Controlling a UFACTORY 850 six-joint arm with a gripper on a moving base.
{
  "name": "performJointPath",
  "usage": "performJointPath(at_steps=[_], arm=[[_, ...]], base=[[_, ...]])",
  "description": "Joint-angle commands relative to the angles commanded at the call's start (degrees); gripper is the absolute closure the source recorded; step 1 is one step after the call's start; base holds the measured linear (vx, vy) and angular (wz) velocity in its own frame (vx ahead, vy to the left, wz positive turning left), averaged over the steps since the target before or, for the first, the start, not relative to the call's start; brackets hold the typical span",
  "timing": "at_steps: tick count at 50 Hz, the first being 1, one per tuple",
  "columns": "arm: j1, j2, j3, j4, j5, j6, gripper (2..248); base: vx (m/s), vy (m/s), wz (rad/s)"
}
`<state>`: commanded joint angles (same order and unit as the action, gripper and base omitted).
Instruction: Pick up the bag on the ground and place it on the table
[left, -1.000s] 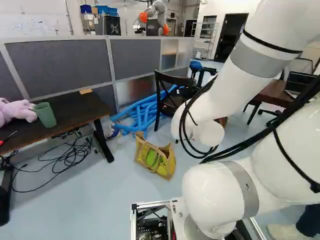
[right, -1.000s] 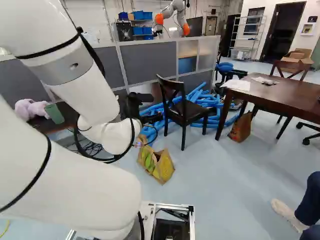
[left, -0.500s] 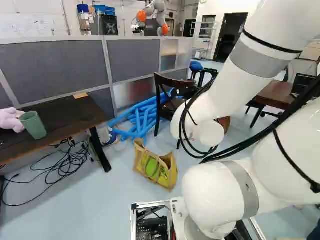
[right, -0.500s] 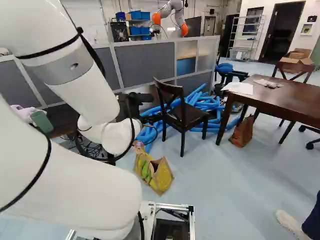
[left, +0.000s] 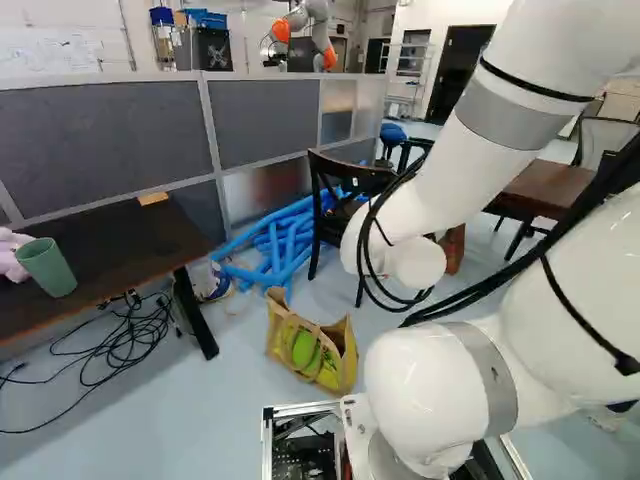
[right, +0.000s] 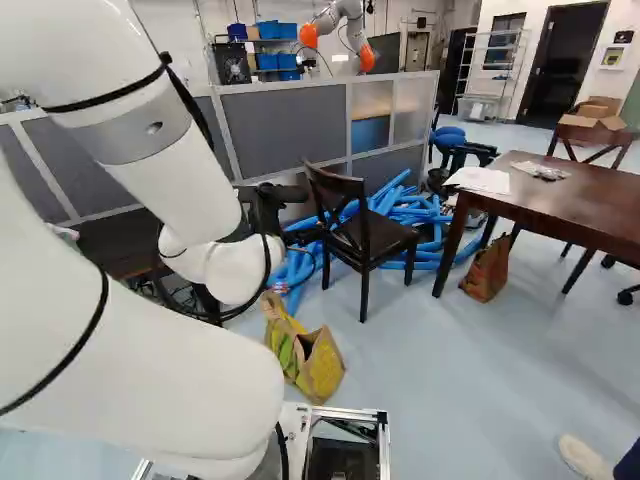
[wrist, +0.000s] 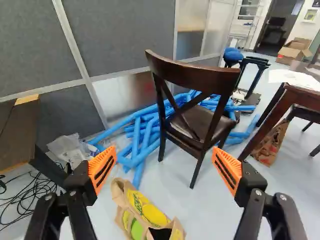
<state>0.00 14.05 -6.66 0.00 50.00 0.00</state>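
1. Pale floor (wrist: 212, 212) extends beneath the gripper (wrist: 165, 169); a grey partition (wrist: 30, 45) closes off the area ahead.
2. Finger state: spread wide, orange pads (wrist: 101, 167) apart, nothing pinched.
3. Target location: the yellow-and-tan bag (wrist: 150, 212) sits on the floor, low between the fingers and closer to the left one. I judge it to be below the present reach.
4. Target axis: its long axis runs diagonally to the line joining the fingertips. The far end lies toward the left finger; the near end slants toward the space between both.
5. Next move, by my judgement: pitch the gripper down, shift it slightly left, lower it, then close on the upper rim or a handle. Caution: a soft wall may fold away from the pads.
6. Obstacles: a dark wooden chair (wrist: 195, 75) stands ahead, between the finger directions; blue tubes (wrist: 149, 137) lie behind it and beyond the bag.
7. Destination: a dark table (left: 120, 240) stands to the left of the fingers, a second table (right: 560, 200) to their right. I cannot tell which one is meant.
8. Markings: the bag carries printing on yellow and green patches; I do not transcribe it. A brown paper bag (wrist: 272, 142), beyond the right finger, also shows print.
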Motion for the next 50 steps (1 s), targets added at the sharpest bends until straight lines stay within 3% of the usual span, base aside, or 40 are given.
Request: performJointPath(at_steps=[32, 50], arm=[[1.0, -6.2, -5.5, -1.3, -2.4, 0.0, 3], [2.3, -13.6, -10.3, -3.3, -5.3, 0.0, 3]], base=[[-0.001, 0.000, 0.000], [0.000, 0.000, 0.000]])
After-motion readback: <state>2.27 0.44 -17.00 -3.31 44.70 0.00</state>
